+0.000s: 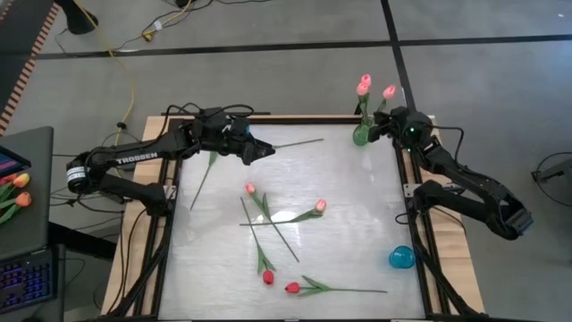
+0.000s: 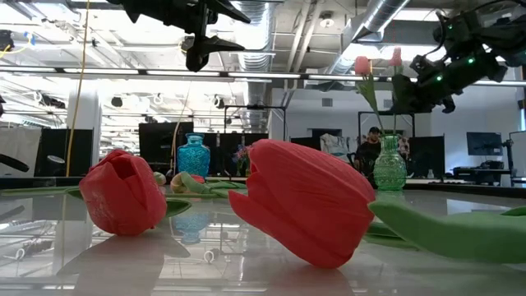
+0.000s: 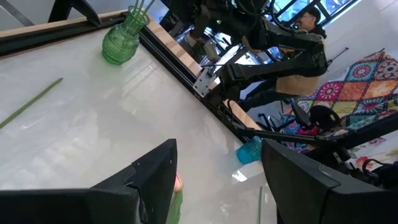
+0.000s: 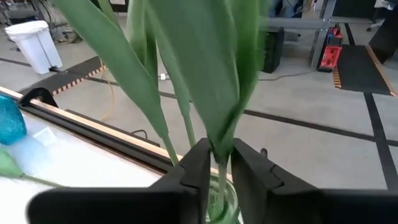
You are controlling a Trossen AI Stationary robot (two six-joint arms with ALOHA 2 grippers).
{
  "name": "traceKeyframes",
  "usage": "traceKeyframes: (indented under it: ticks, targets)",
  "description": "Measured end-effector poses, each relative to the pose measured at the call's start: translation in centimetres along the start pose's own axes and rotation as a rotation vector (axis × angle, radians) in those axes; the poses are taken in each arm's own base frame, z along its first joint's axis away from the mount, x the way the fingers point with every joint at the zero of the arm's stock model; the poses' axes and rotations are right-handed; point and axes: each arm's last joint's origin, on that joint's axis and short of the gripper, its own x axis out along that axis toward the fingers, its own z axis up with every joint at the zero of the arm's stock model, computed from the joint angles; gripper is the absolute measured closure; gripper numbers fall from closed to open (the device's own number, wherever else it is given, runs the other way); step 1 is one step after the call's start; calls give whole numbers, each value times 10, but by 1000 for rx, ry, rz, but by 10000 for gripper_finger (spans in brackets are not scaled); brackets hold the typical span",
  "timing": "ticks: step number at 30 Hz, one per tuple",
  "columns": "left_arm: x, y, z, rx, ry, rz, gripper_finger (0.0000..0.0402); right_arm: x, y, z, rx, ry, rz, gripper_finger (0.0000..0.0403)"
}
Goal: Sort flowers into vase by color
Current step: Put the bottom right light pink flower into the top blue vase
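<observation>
Three pink tulips [image 1: 364, 85] [image 1: 389, 92] stand with their stems in the green glass vase [image 1: 360, 135] at the table's far right corner. My right gripper [image 4: 220, 158] is at the vase's mouth, shut on a stem. Two more pink tulips [image 1: 250, 189] [image 1: 320, 206] and two red ones [image 1: 267, 277] [image 1: 292, 288] lie flat in the middle and near part of the table. My left gripper [image 3: 217, 180] hovers open over the far left part. Below it lie a bare stem [image 1: 299, 142] and a second stem [image 1: 201, 183] under the arm. My right gripper pinches a tulip stem [image 4: 219, 174] between its two fingers just above the rim of the green vase [image 4: 227, 208]. It comes about level from the table's right side, across the stem. The tulip stands upright, leaves above the fingers and lower stem inside the vase.
A blue glass vase [image 1: 401, 258] stands by the table's right edge, near side. Orange-and-yellow tulips [image 1: 18, 192] lie on a side desk off the table's left. Black frame rails [image 1: 420, 241] run along both sides.
</observation>
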Motion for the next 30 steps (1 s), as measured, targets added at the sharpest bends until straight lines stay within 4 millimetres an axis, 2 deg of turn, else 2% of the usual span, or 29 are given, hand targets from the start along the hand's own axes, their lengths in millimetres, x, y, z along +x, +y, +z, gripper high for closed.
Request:
traceKeyframes:
  ticks: [13, 18, 30]
  targets:
    - [0, 0, 0, 2, 12, -15, 182, -2, 0, -1, -3, 11, -18, 196]
    - [0, -1, -1, 17, 22, -28, 182, -5, 1, 10, -50, 95, 11, 158]
    - [0, -1, -1, 84, 26, -35, 182, -28, 5, 43, -89, 380, 60, 147]
